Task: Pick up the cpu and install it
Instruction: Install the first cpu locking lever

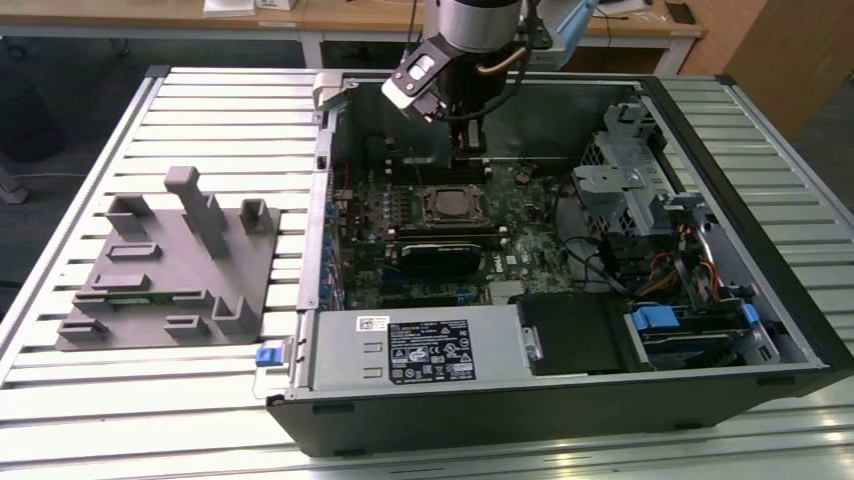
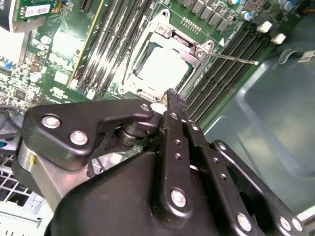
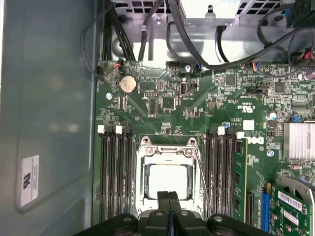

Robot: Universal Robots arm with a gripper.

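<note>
1. Starting at the exterior view's left, a grey moulded fixture (image 1: pixel 167 260) lies on the slatted metal table (image 1: pixel 80 420). It is at nine o'clock from the open computer case (image 1: pixel 534 420) and just beside the case wall.
2. Inside the case, between seven and eight o'clock from its middle, a silver power-supply box (image 1: pixel 420 350) with a white label lies along the near wall.
3. At ten o'clock from the case's middle, the square metal-framed socket (image 1: pixel 451 205) sits on the green motherboard (image 1: pixel 527 240).
4. The cpu (image 3: pixel 167 181) lies flat inside that socket frame, pale top facing up. The second wrist view shows it seated there too, with a thin wire lever (image 2: pixel 231 56) sticking out past the frame.
5. Dark memory slots (image 3: pixel 114 177) flank the socket on both sides, and a round coin battery (image 3: pixel 128 83) sits further off on the board.
6. The gripper (image 1: pixel 467 145) hangs at twelve o'clock from the socket in the exterior view.
7. In both wrist views its black fingers (image 3: pixel 164 200) are pressed together and pinch nothing. The tips are above the cpu's near edge, and I cannot tell whether they touch it.
8. Toward the exterior view's right, at four o'clock from the case's middle, drive bays with blue tabs (image 1: pixel 657 320) fill the corner.
</note>
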